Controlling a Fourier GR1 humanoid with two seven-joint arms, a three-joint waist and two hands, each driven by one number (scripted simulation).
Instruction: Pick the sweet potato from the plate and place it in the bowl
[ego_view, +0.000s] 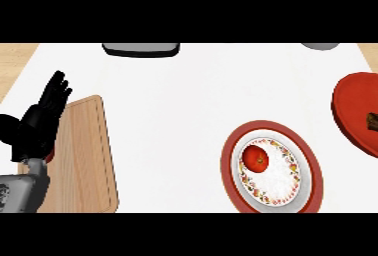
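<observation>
a tomato (258, 158) lies on the plate (310, 175), toward its upper left part and well clear of the bowl (353, 107), and the task's end state cannot be told from this; the red bowl sits at the right edge, cut off by the frame, with a small brown thing (373, 121) just showing at its edge that i cannot identify. the left hand (43, 117) shows at the far left over a wooden board (87, 155), fingers straight and up, released and holding nothing, resting there. the right hand shows nowhere in this view, so nothing can be said of its state. as for risks, in my judgement the tomato is round and smooth and could roll off the flat plate if nudged from one side rather than closed on from both. the left hand is well apart from the plate, and a reach across from there could sweep the plate's rim. the bowl's being partly out of view makes a drop over its near wall harder to judge, so the potato might land on the counter (177, 110) beside it.
</observation>
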